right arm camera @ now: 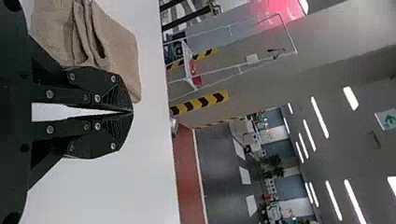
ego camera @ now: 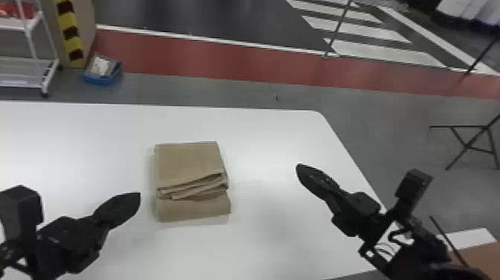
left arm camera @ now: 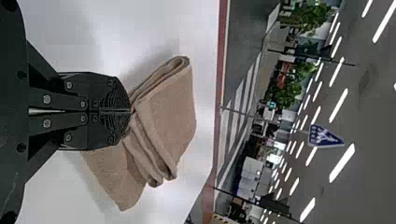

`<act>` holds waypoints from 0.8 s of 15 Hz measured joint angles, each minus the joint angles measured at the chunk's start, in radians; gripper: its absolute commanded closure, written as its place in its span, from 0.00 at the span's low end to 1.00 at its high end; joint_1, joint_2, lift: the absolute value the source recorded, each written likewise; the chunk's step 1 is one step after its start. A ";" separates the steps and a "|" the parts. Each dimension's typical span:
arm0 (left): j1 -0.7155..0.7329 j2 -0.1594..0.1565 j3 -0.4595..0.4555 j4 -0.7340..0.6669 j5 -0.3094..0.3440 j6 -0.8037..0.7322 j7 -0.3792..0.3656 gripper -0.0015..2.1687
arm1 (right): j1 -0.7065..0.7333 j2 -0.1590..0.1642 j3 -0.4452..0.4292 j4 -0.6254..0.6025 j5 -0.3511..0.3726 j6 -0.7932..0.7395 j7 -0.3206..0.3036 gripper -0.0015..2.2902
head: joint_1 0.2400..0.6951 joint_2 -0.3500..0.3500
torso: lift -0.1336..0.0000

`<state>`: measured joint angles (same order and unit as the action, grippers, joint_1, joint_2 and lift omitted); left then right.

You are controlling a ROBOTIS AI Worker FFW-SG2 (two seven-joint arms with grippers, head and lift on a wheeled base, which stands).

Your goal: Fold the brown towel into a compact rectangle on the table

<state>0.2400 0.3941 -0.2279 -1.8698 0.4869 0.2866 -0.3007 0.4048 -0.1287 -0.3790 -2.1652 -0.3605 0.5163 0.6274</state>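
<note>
In the head view, the brown towel lies folded on the white surface, just left of centre. The left claw, lower left, is closed near it; the right claw, right of centre, is closed, farther off.

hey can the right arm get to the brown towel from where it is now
Probably yes: nothing stands between the right gripper and the brown towel. Its fingers are shut, though, so they'd likely need to open before gripping it.
</note>
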 measured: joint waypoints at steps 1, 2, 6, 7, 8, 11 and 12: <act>0.011 0.002 0.031 -0.018 0.011 -0.001 0.001 0.75 | -0.021 -0.005 0.048 -0.027 0.079 -0.002 0.000 0.09 | 1.00 0.24 | 0.08; 0.020 0.004 0.067 -0.031 0.023 -0.001 0.003 0.68 | -0.048 -0.009 0.119 -0.051 0.197 -0.013 -0.004 0.09 | 1.00 0.30 | 0.08; 0.033 0.013 0.155 -0.035 0.051 -0.002 0.027 0.40 | -0.102 -0.011 0.385 -0.069 0.671 -0.089 -0.014 0.08 | 1.00 0.54 | 0.08; 0.034 0.016 0.165 -0.031 0.051 -0.004 0.039 0.20 | -0.111 -0.013 0.438 -0.058 0.781 -0.100 -0.002 0.08 | 1.00 0.57 | 0.08; 0.034 0.017 0.172 -0.028 0.048 -0.007 0.046 0.09 | -0.122 -0.016 0.484 -0.037 0.889 -0.122 0.009 0.08 | 1.00 0.60 | 0.08; 0.029 0.017 0.178 -0.021 0.035 -0.011 0.069 0.09 | -0.171 -0.023 0.569 0.028 1.103 -0.149 0.115 0.08 | 1.00 0.65 | 0.08; 0.028 0.017 0.176 -0.021 0.030 -0.011 0.070 0.09 | -0.188 -0.023 0.588 0.052 1.151 -0.153 0.125 0.08 | 1.00 0.67 | 0.08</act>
<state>0.2677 0.4111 -0.0520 -1.8903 0.5173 0.2757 -0.2311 0.2170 -0.1516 0.2092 -2.1128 0.7901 0.3634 0.7528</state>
